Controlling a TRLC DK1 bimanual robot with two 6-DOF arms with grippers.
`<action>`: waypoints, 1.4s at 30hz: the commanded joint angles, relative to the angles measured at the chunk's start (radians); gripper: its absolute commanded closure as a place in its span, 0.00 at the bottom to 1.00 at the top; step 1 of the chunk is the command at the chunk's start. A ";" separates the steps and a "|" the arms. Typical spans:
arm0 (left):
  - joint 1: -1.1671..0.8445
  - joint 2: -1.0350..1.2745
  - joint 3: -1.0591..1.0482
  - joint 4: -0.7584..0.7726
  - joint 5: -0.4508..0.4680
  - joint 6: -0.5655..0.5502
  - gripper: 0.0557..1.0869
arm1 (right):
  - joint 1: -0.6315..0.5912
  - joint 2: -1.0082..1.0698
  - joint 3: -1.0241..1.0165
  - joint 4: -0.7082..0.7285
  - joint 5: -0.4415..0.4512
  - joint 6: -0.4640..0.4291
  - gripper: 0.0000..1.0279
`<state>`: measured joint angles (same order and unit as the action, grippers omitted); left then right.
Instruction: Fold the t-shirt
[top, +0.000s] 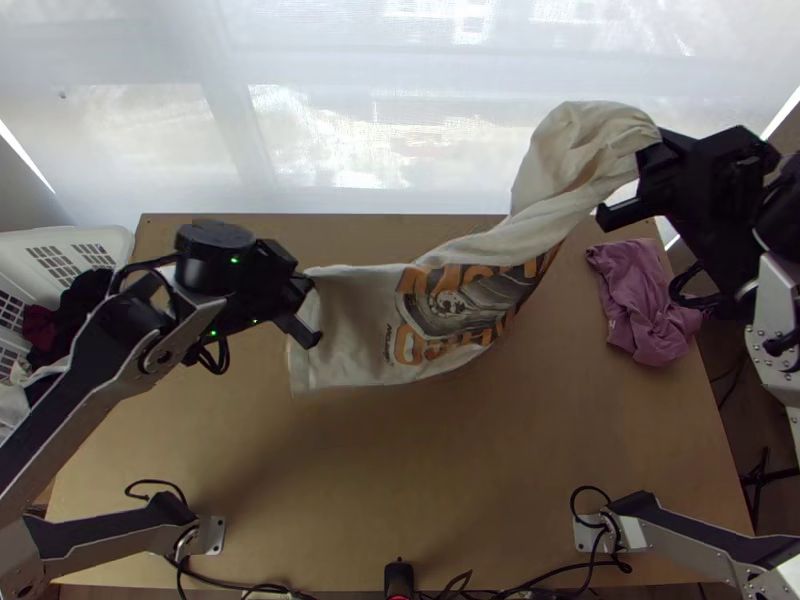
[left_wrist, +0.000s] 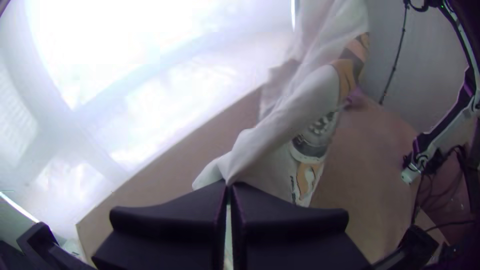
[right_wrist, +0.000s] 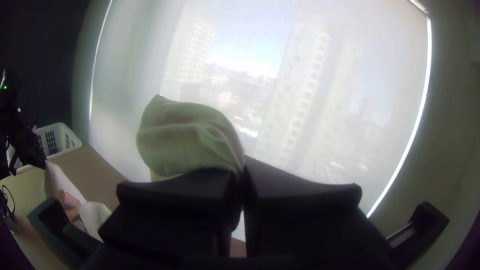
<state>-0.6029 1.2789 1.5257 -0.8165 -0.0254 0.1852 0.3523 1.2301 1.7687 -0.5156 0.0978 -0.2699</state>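
1. My left gripper (top: 308, 288): closed on the t-shirt's (top: 365, 300) edge.
2. My right gripper (top: 646, 168): clamped on bunched fabric.
3. T-shirt: suspended between both, print visible.
4. Purple cloth (top: 645, 305): crumpled on the table (top: 400, 470), near my right arm.
5. White basket (top: 105, 236): left side, partly obstructed by my left arm.

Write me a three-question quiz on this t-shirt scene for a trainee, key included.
1. True or false: the t-shirt lies neatly folded on the table.
2. Where does the right gripper hold its part of the t-shirt?
A) Flat against the table
B) Raised above the table
C) Inside the basket
3. Fill in: the bunched cloth near the table's right edge is ____.

Key: 1 false; 2 B; 3 purple
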 joint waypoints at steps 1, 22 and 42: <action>0.063 -0.112 0.051 0.126 -0.188 0.068 0.97 | -0.022 -0.061 0.061 -0.006 0.026 -0.003 0.97; 0.084 -0.421 -0.099 0.355 -0.390 0.180 0.97 | -0.027 -0.281 0.020 -0.159 0.034 0.028 0.98; 0.012 -0.418 -0.214 0.306 -0.367 0.143 0.97 | 0.054 -0.187 0.009 -0.244 0.003 0.103 0.97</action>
<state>-0.5884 0.7799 1.3106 -0.5865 -0.4023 0.3252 0.3733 0.9672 1.7786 -0.7795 0.1188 -0.1711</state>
